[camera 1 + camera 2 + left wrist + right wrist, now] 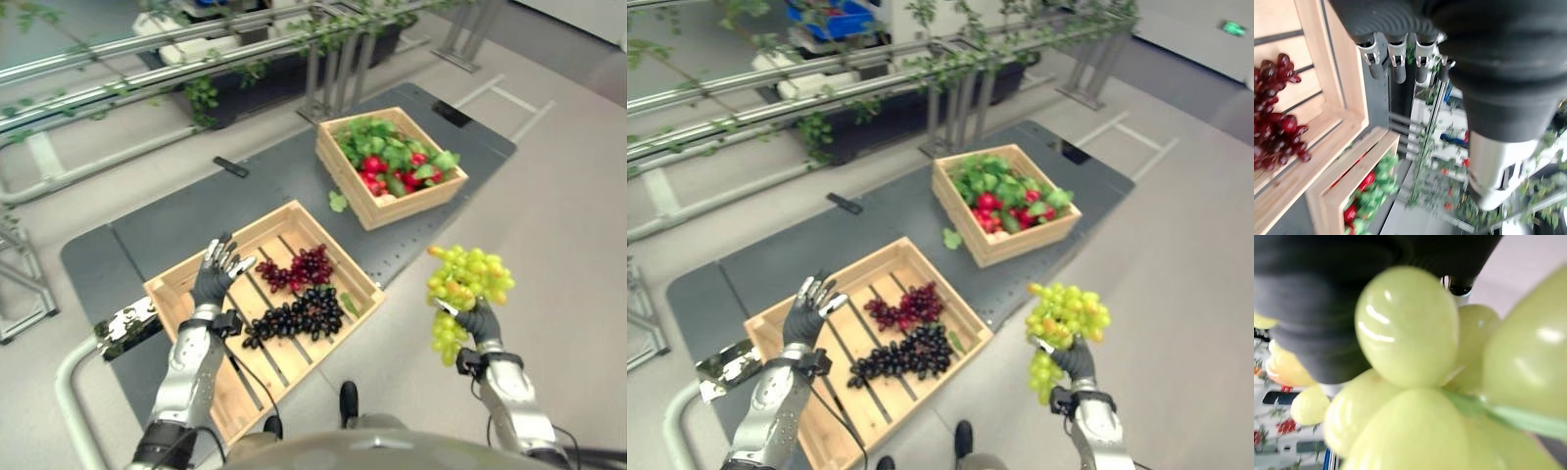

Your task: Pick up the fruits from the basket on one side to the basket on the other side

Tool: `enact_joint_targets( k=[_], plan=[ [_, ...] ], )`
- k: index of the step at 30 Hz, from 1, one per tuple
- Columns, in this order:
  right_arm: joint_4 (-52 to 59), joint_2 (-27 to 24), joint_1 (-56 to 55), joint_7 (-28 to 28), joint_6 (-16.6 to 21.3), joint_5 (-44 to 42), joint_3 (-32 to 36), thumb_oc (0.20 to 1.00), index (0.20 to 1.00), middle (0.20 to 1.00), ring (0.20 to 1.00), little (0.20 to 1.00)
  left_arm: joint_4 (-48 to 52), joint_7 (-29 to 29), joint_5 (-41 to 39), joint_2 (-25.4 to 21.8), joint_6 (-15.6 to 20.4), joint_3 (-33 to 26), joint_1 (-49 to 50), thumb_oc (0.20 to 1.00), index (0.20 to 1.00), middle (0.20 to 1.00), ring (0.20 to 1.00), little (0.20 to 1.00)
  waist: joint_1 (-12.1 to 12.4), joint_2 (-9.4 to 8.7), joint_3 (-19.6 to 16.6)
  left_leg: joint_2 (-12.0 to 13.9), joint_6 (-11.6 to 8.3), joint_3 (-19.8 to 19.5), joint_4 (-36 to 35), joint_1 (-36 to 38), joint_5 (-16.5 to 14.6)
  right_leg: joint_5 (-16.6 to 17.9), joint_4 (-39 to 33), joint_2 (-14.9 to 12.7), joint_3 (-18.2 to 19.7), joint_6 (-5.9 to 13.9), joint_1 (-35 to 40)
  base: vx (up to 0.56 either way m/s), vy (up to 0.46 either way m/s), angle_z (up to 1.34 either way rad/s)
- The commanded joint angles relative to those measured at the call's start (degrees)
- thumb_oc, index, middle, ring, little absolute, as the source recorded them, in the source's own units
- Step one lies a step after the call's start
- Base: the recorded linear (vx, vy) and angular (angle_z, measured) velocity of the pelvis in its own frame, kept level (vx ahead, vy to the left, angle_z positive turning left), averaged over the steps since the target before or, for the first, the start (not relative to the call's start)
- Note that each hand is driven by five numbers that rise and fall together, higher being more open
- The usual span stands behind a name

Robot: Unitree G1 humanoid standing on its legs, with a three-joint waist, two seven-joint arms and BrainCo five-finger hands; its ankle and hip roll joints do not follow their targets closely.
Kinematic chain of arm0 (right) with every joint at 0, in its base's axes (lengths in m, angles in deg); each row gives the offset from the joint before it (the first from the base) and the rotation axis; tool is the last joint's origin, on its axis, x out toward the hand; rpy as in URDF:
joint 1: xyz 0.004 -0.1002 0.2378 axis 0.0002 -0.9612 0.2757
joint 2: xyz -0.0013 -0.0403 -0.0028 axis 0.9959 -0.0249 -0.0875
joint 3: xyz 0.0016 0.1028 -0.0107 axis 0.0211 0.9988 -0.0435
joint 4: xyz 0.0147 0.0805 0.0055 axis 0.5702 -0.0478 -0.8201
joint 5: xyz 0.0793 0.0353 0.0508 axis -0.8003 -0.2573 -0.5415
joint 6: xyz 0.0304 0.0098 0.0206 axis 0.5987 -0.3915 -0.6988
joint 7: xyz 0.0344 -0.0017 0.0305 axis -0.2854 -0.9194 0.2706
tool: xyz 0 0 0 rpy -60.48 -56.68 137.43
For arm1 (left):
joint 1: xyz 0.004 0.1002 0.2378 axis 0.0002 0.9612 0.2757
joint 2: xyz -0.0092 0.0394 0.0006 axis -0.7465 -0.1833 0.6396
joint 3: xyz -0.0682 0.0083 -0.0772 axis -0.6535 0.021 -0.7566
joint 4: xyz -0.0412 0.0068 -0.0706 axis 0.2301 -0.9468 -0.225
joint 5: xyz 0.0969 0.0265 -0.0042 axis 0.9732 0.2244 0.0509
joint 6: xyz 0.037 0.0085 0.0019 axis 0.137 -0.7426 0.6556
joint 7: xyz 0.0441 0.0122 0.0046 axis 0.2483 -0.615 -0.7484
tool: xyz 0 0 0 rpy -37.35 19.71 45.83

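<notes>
A bunch of green grapes (464,284) hangs in the air to the right of the near wooden crate (206,377), with my right hand (479,319) shut on it; its grapes (1410,328) crowd the right wrist view. The near crate holds a red grape bunch (299,267) and a black grape bunch (299,315). My left hand (217,271) hovers open over the crate's left part, fingers (1396,61) straight. The red grapes (1276,115) lie beside it. A second wooden crate (416,201) farther right holds red fruit (373,166) under green leaves.
Both crates rest on a dark grey platform (167,220). A loose green leaf (338,202) lies between them. A small black object (231,166) sits on the platform's far side. Metal rails with vines (176,59) run behind. Light floor lies to the right.
</notes>
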Motion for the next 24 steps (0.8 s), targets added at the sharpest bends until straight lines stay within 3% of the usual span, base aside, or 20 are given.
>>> enact_joint_targets(
  k=[1, 3, 4, 5, 6, 8, 9, 10, 13, 16, 18, 19, 21, 24],
  plan=[
    [7.1, -3.0, 2.8, 0.3, 5.1, 0.0, 4.3, 0.2, 0.2, 0.2, 0.2, 0.2, 4.0, 1.2, -0.7, -1.7, 3.3, -1.1, -1.5, 1.0, 1.0, 1.0, 1.0, 1.0, 2.6, 1.88, -0.4, 1.3, -2.39, -4.2, -4.2, -3.3, 3.7, -6.9, 1.4, -5.5, -1.0, 3.03, 6.5, -0.22, -0.129, -0.48],
    [7.8, -3.0, 2.9, 0.4, 5.1, -0.2, 4.8, 0.2, 0.2, 0.2, 0.2, 0.2, 4.5, 1.4, -1.4, -1.7, 3.1, -1.4, -1.7, 1.0, 1.0, 1.0, 1.0, 1.0, 3.6, 2.07, -1.2, 2.8, -3.15, -2.3, -3.6, -3.9, 3.6, -5.5, 0.6, -9.8, -2.5, 3.54, 9.5, -0.17, -0.133, -0.5],
    [7.8, -3.0, 2.9, 0.4, 5.1, -0.2, 4.9, 0.2, 0.2, 0.2, 0.2, 0.2, 4.5, 1.4, -1.4, -1.7, 3.1, -1.4, -1.7, 1.0, 1.0, 1.0, 1.0, 1.0, 3.7, 2.06, -1.1, 2.8, -3.14, -2.2, -3.6, -3.8, 3.6, -5.5, 0.6, -9.8, -2.5, 3.55, 9.5, -0.12, -0.195, -0.71],
    [8.2, -3.0, 3.4, 0.1, 5.0, -0.2, 5.2, 0.2, 0.2, 0.2, 0.2, 0.2, 5.1, 1.1, -1.6, -2.0, 3.0, -1.9, -2.0, 1.0, 1.0, 1.0, 1.0, 1.0, 4.6, 1.5, -2.2, 4.2, -4.05, -0.1, -2.3, -5.0, 3.9, -2.3, 0.2, -14.4, -4.6, 4.88, 11.5, -0.14, -0.224, -0.64],
    [8.5, -3.2, 3.7, 0.2, 4.8, -0.2, 5.2, 0.2, 0.2, 0.2, 0.2, 0.2, 5.3, 1.0, -2.0, -1.9, 3.0, -1.9, -2.1, 1.0, 1.0, 1.0, 1.0, 1.0, 4.8, 1.12, -2.6, 4.8, -4.41, 0.8, -1.8, -5.5, 4.1, -0.6, 0.4, -15.6, -5.1, 5.4, 12.0, -0.18, -0.29, -0.74],
    [8.9, -3.4, 4.6, -0.1, 4.7, -0.2, 4.9, 0.2, 0.2, 0.2, 0.2, 0.2, 5.6, 0.7, -2.3, -2.2, 3.2, -1.6, -3.1, 1.0, 1.0, 1.0, 1.0, 1.0, 5.0, 0.12, -3.4, 6.2, -5.13, 2.3, -0.5, -6.8, 4.7, 0.0, 0.7, -16.1, -4.1, 6.72, 12.7, -0.13, -0.236, -0.55],
    [9.3, -3.7, 4.7, 0.0, 4.6, -0.1, 4.8, 0.2, 0.2, 0.2, 0.2, 0.2, 5.5, 0.6, -2.3, -2.2, 3.2, -1.3, -3.6, 1.0, 1.0, 1.0, 1.0, 1.0, 5.5, -0.28, -3.6, 6.8, -5.42, 3.1, 0.2, -7.6, 5.0, -1.6, 0.9, -15.6, -3.3, 7.15, 13.3, -0.18, -0.291, -0.35],
    [9.1, -3.9, 5.7, -0.3, 4.6, -0.1, 4.5, 0.2, 0.2, 0.2, 0.2, 0.2, 5.8, 0.3, -2.0, -2.1, 3.5, -1.3, -3.9, 1.0, 1.0, 1.0, 1.0, 1.0, 6.2, -0.53, -3.9, 8.3, -6.09, 4.4, 0.9, -8.5, 5.5, -1.8, -0.3, -16.0, -5.1, 7.38, 13.8, -0.13, -0.269, -0.52],
    [10.0, -4.6, 6.0, -0.5, 4.5, -0.2, 4.0, 0.2, 0.2, 0.2, 0.2, 0.2, 6.3, 0.9, -3.3, -1.8, 3.7, -1.0, -4.3, 1.0, 1.0, 1.0, 1.0, 1.0, 6.4, -0.02, -3.5, 12.7, -8.44, 4.3, 1.1, -8.3, 8.1, -8.6, -0.2, -13.5, -6.3, 6.8, 13.4, -0.08, -0.346, -0.74],
    [11.9, -6.9, 5.8, -0.2, 4.7, 1.6, 5.0, 0.2, 0.2, 0.2, 0.2, 0.2, 6.0, 2.2, -5.0, -0.4, 3.8, -0.4, -5.0, 1.0, 1.0, 1.0, 1.0, 1.0, 5.4, 2.15, -2.3, 15.9, -10.11, 3.8, -0.8, -6.5, 11.3, -12.2, 0.6, -10.5, -6.5, 5.06, 13.6, -0.07, -0.313, -0.7],
    [12.5, -7.6, 5.9, 0.0, 4.7, 2.0, 5.0, 0.2, 0.2, 0.2, 0.2, 0.2, 6.0, 2.1, -5.7, 0.1, 3.9, -0.4, -5.2, 1.0, 1.0, 1.0, 1.0, 1.0, 5.2, 3.03, -1.6, 16.4, -10.38, 3.7, -1.4, -6.3, 12.5, -13.1, 1.0, -9.7, -6.6, 4.31, 13.5, -0.14, -0.192, -0.44],
    [13.6, -9.3, 6.4, -0.6, 5.0, 3.8, 5.2, 0.2, 0.2, 0.2, 0.2, 0.2, 6.0, 1.9, -6.5, 1.2, 4.1, 0.0, -6.0, 1.0, 1.0, 1.0, 1.0, 1.0, 4.8, 4.41, 0.1, 17.0, -11.11, 2.3, -2.5, -6.3, 14.7, -15.0, 2.1, -8.1, -6.5, 2.99, 12.9, -0.2, -0.254, -0.44],
    [13.4, -10.4, 7.5, -1.1, 5.4, 4.2, 5.6, 0.2, 0.2, 0.2, 0.2, 0.2, 5.8, 1.7, -6.8, 1.9, 4.2, 0.0, -7.1, 1.0, 1.0, 1.0, 1.0, 1.0, 4.6, 5.25, 1.7, 16.4, -11.86, -1.5, -2.7, -6.4, 14.7, -15.8, 2.8, -5.8, -5.9, 1.73, 11.7, -0.22, -0.329, -0.26],
    [12.8, -11.0, 7.9, -1.6, 5.4, 5.1, 5.3, 0.2, 0.2, 0.2, 0.2, 0.2, 5.1, 1.9, -6.6, 2.4, 4.1, 0.0, -7.8, 1.0, 1.0, 1.0, 1.0, 1.0, 4.3, 4.42, 2.9, 12.4, -10.61, -6.7, 2.1, -7.0, 10.4, -15.2, 1.3, -3.7, -5.6, 0.45, 11.8, -0.14, -0.337, -0.19]
  ],
)
